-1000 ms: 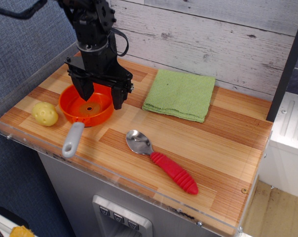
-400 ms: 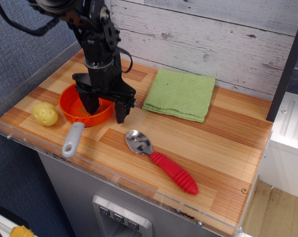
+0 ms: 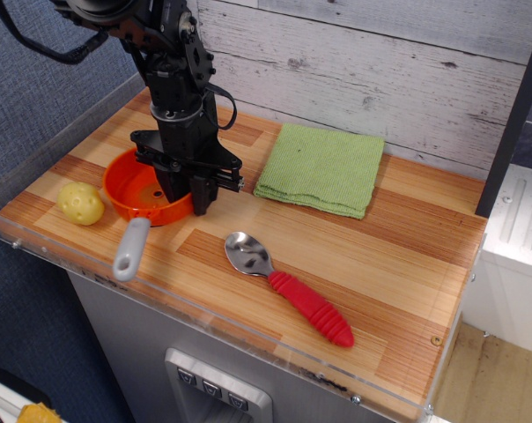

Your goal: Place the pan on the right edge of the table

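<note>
The gripper pinched the pan by its three o'clock rim. Held so near the edge, it might tip or slip free, and the handle could knock the spoon crossing the worktop.

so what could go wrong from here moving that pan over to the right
The end effector pinches only the pan's thin right rim, so the pan may tilt or slip once lifted, especially with the long handle sticking out at the front. The spoon lies near the path to the right edge of the table; a low carry could knock it. The yellow ball sits close to the pan and could get nudged and roll.
</note>
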Controlling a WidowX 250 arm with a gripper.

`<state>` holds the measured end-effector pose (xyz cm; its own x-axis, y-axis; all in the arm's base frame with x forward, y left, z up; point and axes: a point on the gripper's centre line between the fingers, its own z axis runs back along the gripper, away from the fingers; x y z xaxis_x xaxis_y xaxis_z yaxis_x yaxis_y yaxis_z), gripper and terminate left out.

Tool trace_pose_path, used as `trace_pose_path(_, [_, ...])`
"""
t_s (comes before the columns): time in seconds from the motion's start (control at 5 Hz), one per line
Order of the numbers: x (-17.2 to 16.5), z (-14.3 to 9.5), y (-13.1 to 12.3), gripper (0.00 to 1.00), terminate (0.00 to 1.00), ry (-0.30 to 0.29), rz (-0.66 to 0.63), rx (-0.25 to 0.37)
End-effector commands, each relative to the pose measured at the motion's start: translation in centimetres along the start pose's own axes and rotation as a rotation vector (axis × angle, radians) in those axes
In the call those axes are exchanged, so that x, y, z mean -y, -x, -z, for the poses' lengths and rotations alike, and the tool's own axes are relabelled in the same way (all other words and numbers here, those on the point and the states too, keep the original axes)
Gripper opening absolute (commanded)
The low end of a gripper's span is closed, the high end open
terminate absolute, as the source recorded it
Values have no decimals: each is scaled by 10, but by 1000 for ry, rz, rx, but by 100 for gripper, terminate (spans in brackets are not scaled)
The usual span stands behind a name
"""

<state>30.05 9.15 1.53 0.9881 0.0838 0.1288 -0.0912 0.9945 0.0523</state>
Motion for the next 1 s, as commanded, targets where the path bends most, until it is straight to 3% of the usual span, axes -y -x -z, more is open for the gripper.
trace_pose_path(0.0, [-7,-12,-15,0,0,0,2,45])
trace_pose_path(0.2, [-8,-19,-21,0,0,-7,52,65])
trace_pose_path(0.8, [22,-65,-36,0,0,-122,54,83])
